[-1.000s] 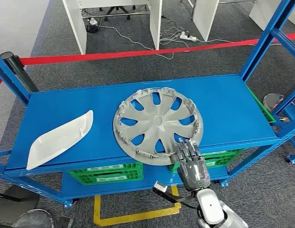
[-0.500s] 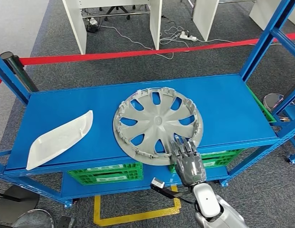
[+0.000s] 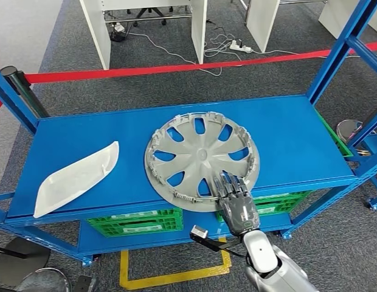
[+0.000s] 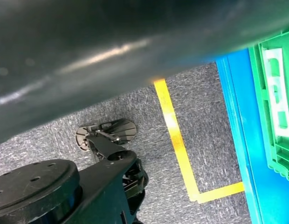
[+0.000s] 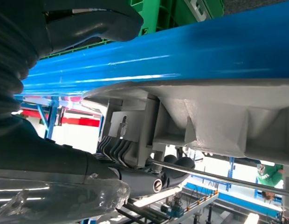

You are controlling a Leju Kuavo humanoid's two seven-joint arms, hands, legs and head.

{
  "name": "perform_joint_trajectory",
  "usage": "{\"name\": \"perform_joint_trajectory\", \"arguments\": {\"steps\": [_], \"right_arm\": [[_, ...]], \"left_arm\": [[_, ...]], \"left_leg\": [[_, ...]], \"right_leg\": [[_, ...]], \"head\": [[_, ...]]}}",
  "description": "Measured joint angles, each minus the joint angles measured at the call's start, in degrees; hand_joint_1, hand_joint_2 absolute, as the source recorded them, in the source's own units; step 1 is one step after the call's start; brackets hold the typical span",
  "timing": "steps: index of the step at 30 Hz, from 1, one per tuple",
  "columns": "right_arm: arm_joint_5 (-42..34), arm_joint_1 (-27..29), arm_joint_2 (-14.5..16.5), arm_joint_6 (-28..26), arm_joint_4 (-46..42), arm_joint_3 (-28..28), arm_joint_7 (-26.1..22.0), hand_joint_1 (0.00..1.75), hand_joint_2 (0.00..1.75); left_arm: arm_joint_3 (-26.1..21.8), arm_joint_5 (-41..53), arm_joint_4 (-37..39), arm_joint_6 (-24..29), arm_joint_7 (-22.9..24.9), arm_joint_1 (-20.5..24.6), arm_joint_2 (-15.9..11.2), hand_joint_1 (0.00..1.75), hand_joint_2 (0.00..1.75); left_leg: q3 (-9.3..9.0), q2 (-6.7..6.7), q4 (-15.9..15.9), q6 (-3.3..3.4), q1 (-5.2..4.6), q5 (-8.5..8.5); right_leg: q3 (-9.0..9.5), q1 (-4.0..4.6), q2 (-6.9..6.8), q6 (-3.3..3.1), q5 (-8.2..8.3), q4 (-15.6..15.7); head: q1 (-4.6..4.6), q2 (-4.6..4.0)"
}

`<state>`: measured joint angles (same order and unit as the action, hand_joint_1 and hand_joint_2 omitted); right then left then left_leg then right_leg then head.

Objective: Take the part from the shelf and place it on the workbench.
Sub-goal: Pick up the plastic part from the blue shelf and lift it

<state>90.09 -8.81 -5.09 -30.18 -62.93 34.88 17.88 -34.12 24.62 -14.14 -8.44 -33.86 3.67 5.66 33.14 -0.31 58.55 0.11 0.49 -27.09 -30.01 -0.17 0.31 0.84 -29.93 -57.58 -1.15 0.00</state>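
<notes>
On the left part of the blue shelf (image 3: 287, 137), near its front edge, lies a white curved panel (image 3: 76, 177), well apart from everything else. The left robot hand is hanging low; its wrist camera looks down at grey carpet, a yellow floor line (image 4: 175, 135) and a green crate (image 4: 277, 93), so whether that hand is open or closed I cannot tell.

At the middle of the shelf sits the part, a grey wheel cover (image 3: 200, 159), lying flat with its near rim overhanging the shelf's front edge. Green crates (image 3: 131, 222) sit on the lower level beneath it.

To the right of centre, the right robot hand (image 3: 236, 204) has crept a little further in over the last second, and its fingers (image 3: 228, 182) now lie on top of the cover's near rim. The right wrist view shows the thumb (image 5: 90, 21) below the blue shelf edge and dark fingers (image 5: 146, 179) against the cover's ribbed face, so the hand appears to be closing around the rim, though a firm grip is not plain. The cover has not shifted, so lifting is, in my judgement, the step ahead.
</notes>
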Motion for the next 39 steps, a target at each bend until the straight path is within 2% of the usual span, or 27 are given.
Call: {"name": "perform_joint_trajectory", "arguments": {"steps": [7,8,9,12,13,22,26,39], "right_arm": [[0.00,-0.17,0.15,0.00,0.39,0.00,-0.01,0.00,1.75],[0.00,-0.18,0.15,0.00,0.41,0.00,-0.01,0.04,1.75],[0.00,-0.19,0.16,0.00,0.44,0.00,-0.01,0.41,1.75],[0.01,-0.24,0.18,-0.01,0.58,-0.05,-0.13,1.67,1.75],[0.00,-0.26,0.18,-0.02,0.63,-0.08,-0.17,1.75,1.75],[0.08,-0.94,0.17,-1.00,0.71,0.08,0.77,1.75,1.75],[0.10,-1.13,-0.42,-1.38,-1.02,2.00,4.49,1.75,1.75],[0.10,-1.35,-5.45,-0.78,-11.39,11.65,13.16,1.75,1.75]], "left_arm": [[0.01,0.01,0.00,-0.02,0.01,0.00,0.00,0.00,0.00],[0.01,0.01,0.00,-0.02,0.01,0.00,0.00,0.00,0.00],[0.00,0.01,0.00,-0.02,0.01,0.00,0.00,0.00,0.00],[-0.01,0.08,0.00,-0.02,0.01,0.01,0.00,0.00,0.00],[-0.02,0.11,0.00,-0.02,0.01,0.01,0.00,0.00,0.00],[-0.38,0.21,0.00,-0.02,0.02,-0.01,-0.02,0.00,0.00],[-0.98,0.34,0.00,0.00,-0.01,-0.10,-0.02,0.00,0.00],[-2.79,1.12,0.00,0.00,-0.92,-0.29,0.00,0.00,0.00]], "left_leg": [[-0.02,0.00,0.00,0.00,0.00,0.00],[-0.03,0.00,0.00,0.00,0.00,0.00],[-0.04,0.00,0.00,0.00,0.00,0.01],[-0.06,0.00,0.00,0.00,0.00,0.01],[-0.07,0.00,0.00,0.00,0.00,0.01],[-0.13,0.00,0.00,0.01,0.00,0.01],[-0.14,0.00,0.00,0.02,0.00,0.02],[-0.11,0.00,0.00,0.02,0.00,0.02]], "right_leg": [[0.01,0.00,0.00,0.00,0.00,0.00],[0.02,0.00,0.00,0.00,0.00,0.00],[0.03,0.00,0.00,0.00,0.00,0.00],[0.05,0.00,0.00,0.00,0.00,0.00],[0.06,0.00,0.00,0.00,0.00,0.00],[0.11,0.00,-0.01,0.00,0.00,0.00],[0.13,0.00,-0.03,0.00,0.00,0.00],[0.10,0.00,-0.03,0.00,0.00,0.00]], "head": [[0.00,0.00],[0.00,0.00],[-0.01,0.00],[-0.01,0.00],[-0.01,0.00],[0.00,0.00],[0.00,0.00],[-0.01,0.00]]}}
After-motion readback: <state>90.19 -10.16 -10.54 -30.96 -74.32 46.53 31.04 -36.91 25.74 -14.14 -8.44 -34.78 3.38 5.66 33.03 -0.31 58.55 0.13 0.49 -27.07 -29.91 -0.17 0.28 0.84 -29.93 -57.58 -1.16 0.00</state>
